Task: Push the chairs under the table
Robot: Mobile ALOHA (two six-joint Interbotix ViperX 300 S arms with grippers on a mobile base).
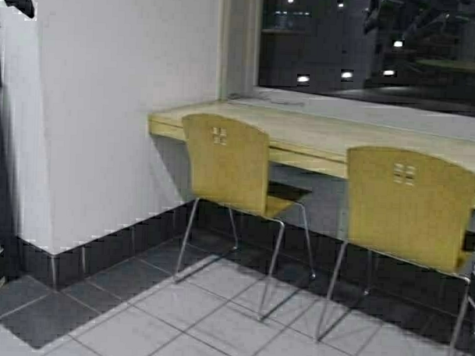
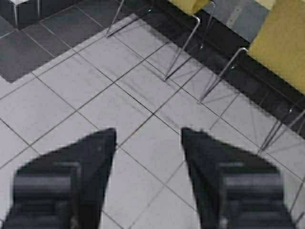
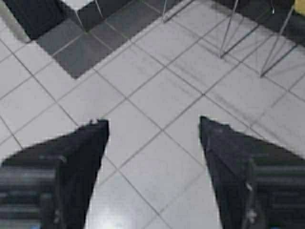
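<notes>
Two light-yellow curved plywood chairs with thin chrome legs stand on the pale and dark tiled floor [image 1: 162,324], their backs toward the robot and each back pierced by four small square holes. The left chair [image 1: 226,162] sits near the centre of the high view, the right chair [image 1: 408,203] at about three o'clock, well apart from each other. Both have their seats only partly beneath the long pale-wood tabletop [image 1: 317,132], which runs along the wall under a dark window [image 1: 375,42]. A white wall corner [image 1: 123,104] rises at ten o'clock. The left hand [image 2: 148,138] hangs released above bare floor tiles, its fingers spread, well away from the chair legs. The right hand [image 3: 153,131] likewise hangs released over the tiles, grasping nothing.
</notes>
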